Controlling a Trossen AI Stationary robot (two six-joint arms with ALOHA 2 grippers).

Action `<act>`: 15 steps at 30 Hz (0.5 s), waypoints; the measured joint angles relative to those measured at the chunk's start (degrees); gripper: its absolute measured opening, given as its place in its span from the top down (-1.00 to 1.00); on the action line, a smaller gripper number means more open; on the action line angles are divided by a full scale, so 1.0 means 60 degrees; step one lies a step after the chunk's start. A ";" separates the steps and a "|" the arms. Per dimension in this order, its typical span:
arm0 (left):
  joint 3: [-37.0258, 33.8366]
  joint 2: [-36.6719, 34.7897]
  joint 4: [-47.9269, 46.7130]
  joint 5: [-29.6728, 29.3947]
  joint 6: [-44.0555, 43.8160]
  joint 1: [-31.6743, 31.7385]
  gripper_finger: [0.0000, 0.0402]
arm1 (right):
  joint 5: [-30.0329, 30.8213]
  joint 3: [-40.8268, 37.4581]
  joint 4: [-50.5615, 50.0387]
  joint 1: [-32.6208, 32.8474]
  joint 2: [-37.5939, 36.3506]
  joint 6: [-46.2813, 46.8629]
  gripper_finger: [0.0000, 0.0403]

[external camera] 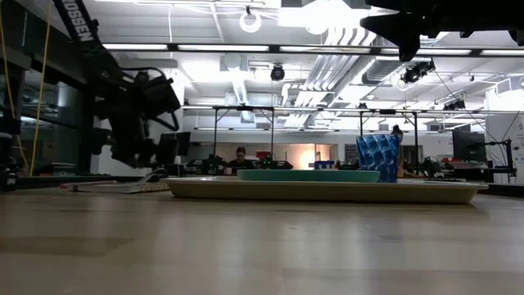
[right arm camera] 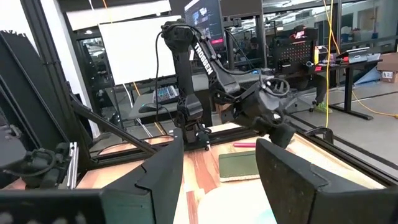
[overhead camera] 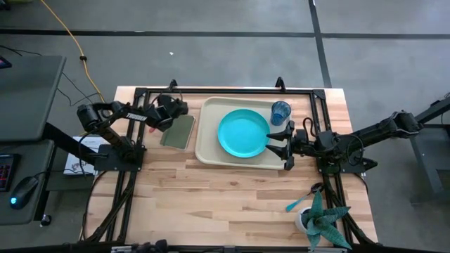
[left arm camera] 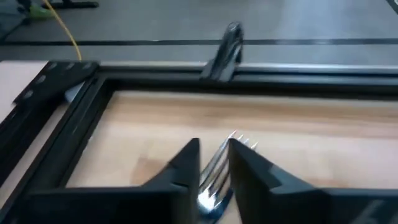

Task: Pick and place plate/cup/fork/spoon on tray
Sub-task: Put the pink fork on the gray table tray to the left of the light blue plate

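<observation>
On the cream rectangular plastic tray (overhead camera: 211, 149) you are seeing one round turquoise plate (overhead camera: 242, 133) and one blue translucent cup (overhead camera: 280, 112); your left gripper (left arm camera: 213, 167) is clamping the silver-tined fork (left arm camera: 219, 167), your right gripper (overhead camera: 278, 145) is hovering agape.

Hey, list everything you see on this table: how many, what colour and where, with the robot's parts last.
cream rectangular plastic tray: one, cream-beige, far middle of the table
round turquoise plastic plate: one, turquoise, in the tray
small translucent blue cup: one, dark blue, in the tray's far right corner
olive-green rectangular pad: one, olive, just left of the tray
pink-handled metal fork: one, pink and silvery, left of the pad, at the left gripper
light-blue-handled spoon: one, light blue, near right of the table, by the plant
spiky teal potted plant: one, teal, near right corner
wooden table: one, light wood
left gripper: one, dark, at the fork
right gripper: one, dark, open and empty, at the tray's right edge
</observation>
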 joint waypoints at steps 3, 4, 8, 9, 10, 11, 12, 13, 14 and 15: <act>-0.0473 0.0000 -0.0017 -0.0422 -0.0416 -0.0093 0.96 | 0.0000 0.0000 -0.0036 0.0000 0.0000 -0.0001 0.04; -0.0574 0.0000 0.0032 -0.0653 -0.0424 -0.0152 0.95 | 0.0000 0.0000 -0.0036 0.0000 0.0000 -0.0001 0.04; -0.0873 0.0000 -0.0041 -0.0935 -0.0134 -0.0185 0.99 | 0.0004 0.0000 -0.0036 0.0000 0.0000 0.0005 0.04; -0.0941 0.0000 -0.0054 -0.0941 -0.0129 -0.0190 0.99 | 0.0005 0.0000 -0.0036 0.0000 0.0000 0.0009 0.04; -0.1015 0.0000 -0.0072 -0.0932 -0.0117 -0.0231 0.99 | 0.0007 0.0000 -0.0036 0.0000 0.0000 0.0006 0.04; -0.1083 0.0000 -0.0089 -0.0887 -0.0105 -0.0260 0.99 | 0.0007 0.0000 -0.0034 0.0000 0.0000 0.0006 0.04; -0.1146 0.0000 -0.0084 -0.0826 -0.0107 -0.0271 0.99 | 0.0007 0.0000 -0.0036 0.0000 0.0000 0.0008 0.04; -0.1216 0.0000 -0.0072 -0.0781 -0.0125 -0.0264 1.00 | 0.0007 0.0000 -0.0036 0.0000 0.0000 0.0017 0.04; -0.1297 0.0000 -0.0073 -0.0700 -0.0200 -0.0254 1.00 | 0.0007 0.0000 -0.0035 0.0000 0.0000 0.0024 0.04; -0.1400 0.0000 -0.0073 -0.0558 -0.0315 -0.0245 1.00 | 0.0007 0.0000 -0.0036 0.0000 0.0000 0.0028 0.04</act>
